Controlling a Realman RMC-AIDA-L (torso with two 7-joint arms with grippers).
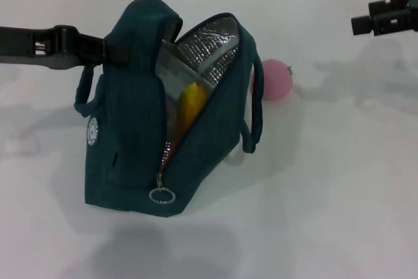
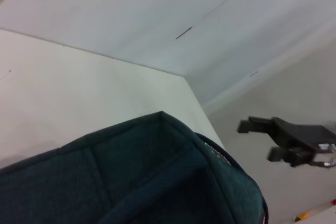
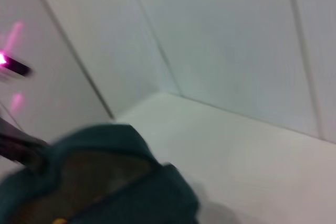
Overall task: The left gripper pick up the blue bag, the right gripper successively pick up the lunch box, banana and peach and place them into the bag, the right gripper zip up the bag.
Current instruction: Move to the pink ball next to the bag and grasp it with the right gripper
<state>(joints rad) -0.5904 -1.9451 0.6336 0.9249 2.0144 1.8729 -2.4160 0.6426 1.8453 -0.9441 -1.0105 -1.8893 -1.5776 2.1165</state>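
The blue bag (image 1: 140,115) stood on the white table (image 1: 339,187) with its mouth unzipped and gaping, silver lining showing inside. The left gripper (image 1: 98,49) was pressed together on the top of the bag's left flap, pinching the fabric and keeping the opening up. Inside the bag the grey lunch box (image 1: 171,76) lay against the lining, with the yellow banana (image 1: 191,106) tucked in front of it, so those two steps looked done. The pink peach (image 1: 274,78) sat on the table just right of the bag, beside its right handle strap, not yet picked. The right gripper (image 1: 371,24) hung in the air well apart from the bag, on the peach's side and above table level, with its fingers spread and nothing between them. The zip pull ring (image 1: 161,195) hung at the bottom of the bag's open seam, so the peach and the zipping appeared to be what was left
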